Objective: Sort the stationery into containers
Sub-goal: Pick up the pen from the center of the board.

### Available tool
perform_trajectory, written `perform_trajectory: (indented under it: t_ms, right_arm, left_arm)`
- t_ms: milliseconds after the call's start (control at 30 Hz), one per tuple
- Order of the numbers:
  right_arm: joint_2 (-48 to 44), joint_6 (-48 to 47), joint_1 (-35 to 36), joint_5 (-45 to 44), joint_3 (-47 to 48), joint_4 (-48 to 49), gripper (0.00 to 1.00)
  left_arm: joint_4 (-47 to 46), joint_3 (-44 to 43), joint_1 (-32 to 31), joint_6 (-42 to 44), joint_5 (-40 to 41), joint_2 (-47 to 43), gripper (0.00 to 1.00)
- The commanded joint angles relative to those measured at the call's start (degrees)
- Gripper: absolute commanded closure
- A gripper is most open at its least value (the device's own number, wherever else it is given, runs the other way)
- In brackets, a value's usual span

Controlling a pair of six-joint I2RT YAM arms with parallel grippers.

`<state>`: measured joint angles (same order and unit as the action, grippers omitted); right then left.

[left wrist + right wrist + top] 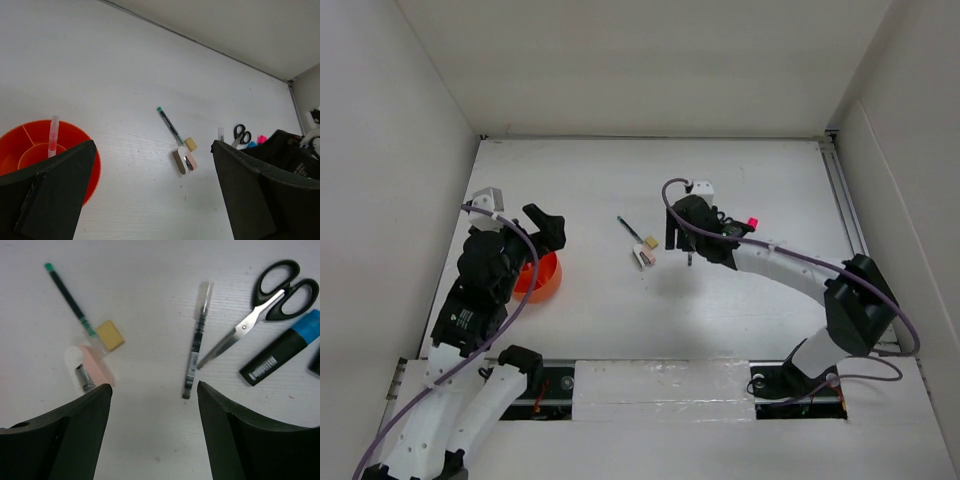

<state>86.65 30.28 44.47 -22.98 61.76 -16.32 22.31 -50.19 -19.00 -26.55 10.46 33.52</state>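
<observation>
The orange cup sits at the left with a red pen standing in it. My left gripper hovers open and empty by the cup's far rim. In the right wrist view a green-tipped pen, a yellow eraser and a small pink-and-white stapler lie at the left. A dark pen, black-handled scissors and a blue highlighter lie at the right. My right gripper hangs open above the table, holding nothing, with the dark pen's near end just inside its right finger.
A pink highlighter lies beyond the right wrist. White walls enclose the table on the left, back and right. A metal rail runs along the right edge. The arm bases stand at the near edge.
</observation>
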Motion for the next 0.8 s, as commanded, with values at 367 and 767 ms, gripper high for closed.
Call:
perform_trajectory:
  t_ms: [367, 767]
  right_arm:
    - [13.54, 1.27, -6.85, -0.93, 8.29, -6.62, 0.33]
    - [23.29, -4.09, -11.68, 2.33, 17.16, -6.44, 0.39]
  left_arm:
    - [-2.62, 0.8, -2.26, 1.94, -2.46, 1.2, 0.0]
    - [-2.62, 0.8, -2.26, 1.94, -3.08, 1.73, 0.0]
